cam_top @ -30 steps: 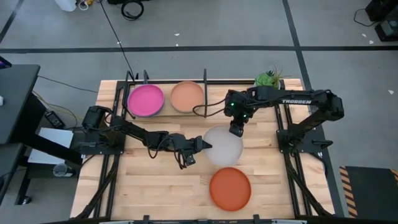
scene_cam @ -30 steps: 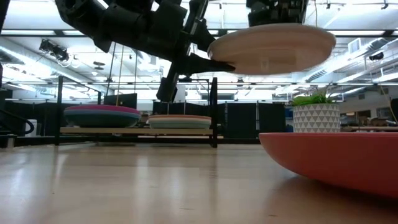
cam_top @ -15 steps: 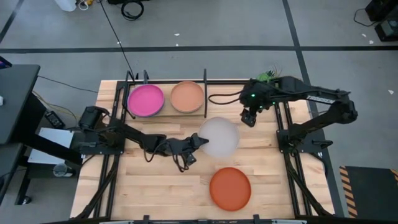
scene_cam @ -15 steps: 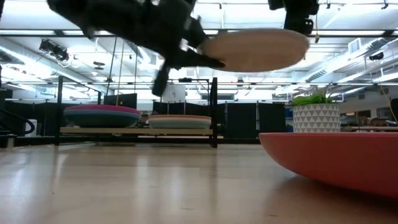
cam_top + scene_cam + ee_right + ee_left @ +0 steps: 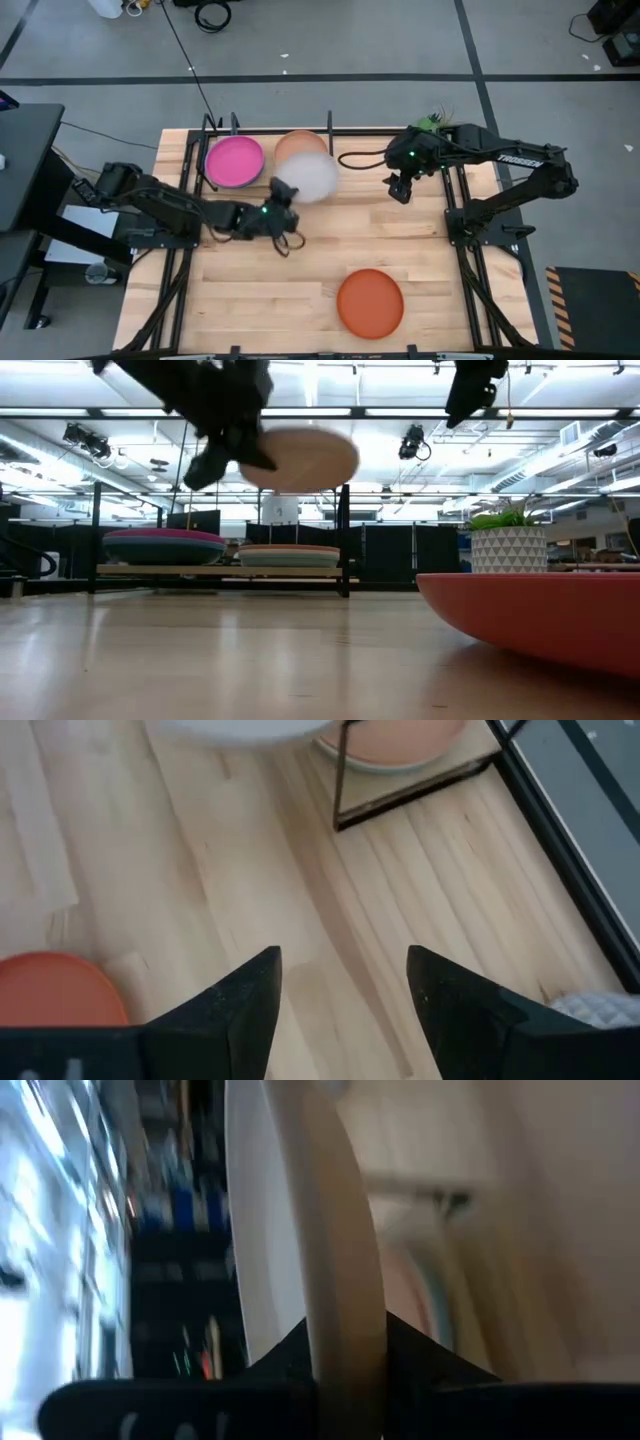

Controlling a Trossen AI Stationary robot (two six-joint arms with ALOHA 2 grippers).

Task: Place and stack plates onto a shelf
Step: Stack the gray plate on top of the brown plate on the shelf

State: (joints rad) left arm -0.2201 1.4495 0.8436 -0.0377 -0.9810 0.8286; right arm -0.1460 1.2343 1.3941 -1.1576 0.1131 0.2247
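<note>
Four views record this moment. High view: a pale wooden table stands on a grey floor, with the black tube shelf along its far edge. A magenta plate tops the stack in the shelf's left bay and a peach plate lies in the right bay. An orange plate rests on the near part of the table, well apart from both arms. The left gripper holds a cream-white plate by its rim; that plate overlaps the near edge of the peach one. The right gripper hangs near the table's far right, beside a small potted plant.

Low view: ceiling lights and dark racks fill the room behind. The cream-white plate is carried high above the shelf's right bay, clear of the peach plate; the orange plate looms at near right.

Left wrist view: the two dark fingers are clamped on the cream-white plate's edge.

Right wrist view: the fingers stand apart over bare wood, holding nothing; the shelf's corner post lies ahead.
</note>
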